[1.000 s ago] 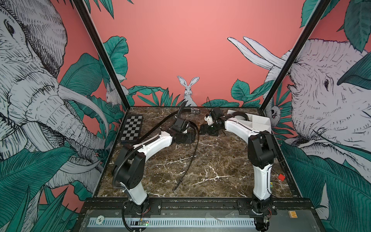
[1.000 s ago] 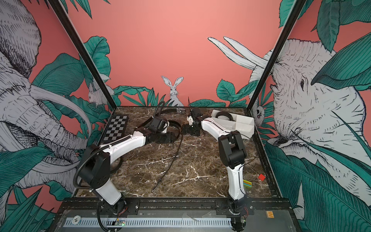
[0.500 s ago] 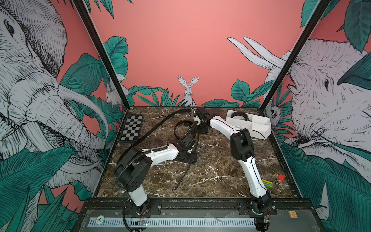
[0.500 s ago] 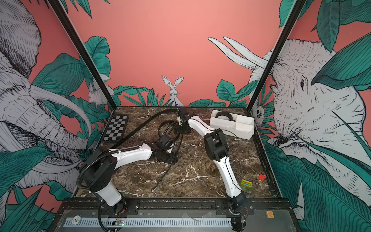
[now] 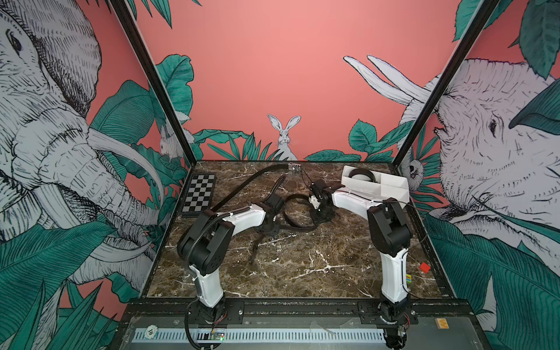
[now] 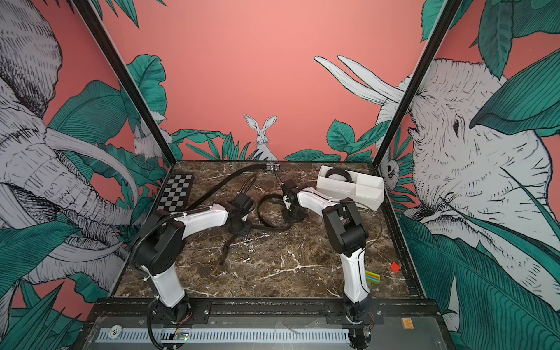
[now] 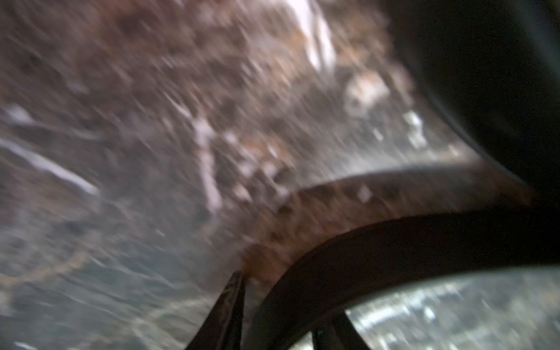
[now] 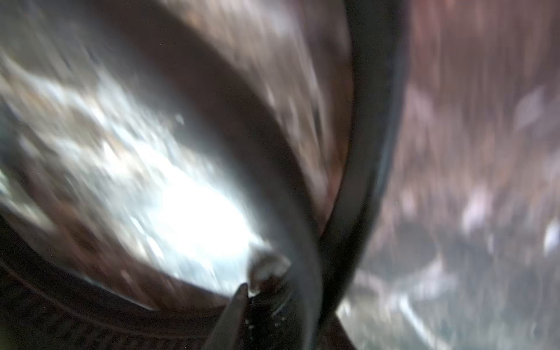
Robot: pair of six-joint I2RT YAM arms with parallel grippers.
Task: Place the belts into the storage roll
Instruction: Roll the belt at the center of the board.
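A black belt (image 5: 295, 198) (image 6: 268, 198) lies in a loop mid-table, its tail (image 5: 254, 251) trailing toward the front. My left gripper (image 5: 270, 230) (image 6: 239, 227) points down at the loop's left side. In the blurred left wrist view, the belt (image 7: 394, 242) runs between the fingers of the left gripper (image 7: 281, 303), with a thin gap beside one finger. My right gripper (image 5: 321, 216) (image 6: 292, 216) is down on the loop's right side. In the right wrist view, the right gripper (image 8: 288, 303) is pressed on the belt (image 8: 363, 151). The white storage roll (image 5: 391, 189) (image 6: 348, 191) stands back right, holding a coiled belt (image 5: 360, 174) (image 6: 337, 174).
A checkered board (image 5: 198, 195) lies at the back left. A length of black belt (image 5: 242, 188) arcs across the back, on the table. A red block (image 5: 425, 266) and a striped block (image 6: 372, 277) sit near the right edge, beside the right arm's base.
Both arms swung about. The right gripper came forward from the back centre down to the loop. The left gripper shifted slightly left. Both pairs of jaws narrowed around the belt.
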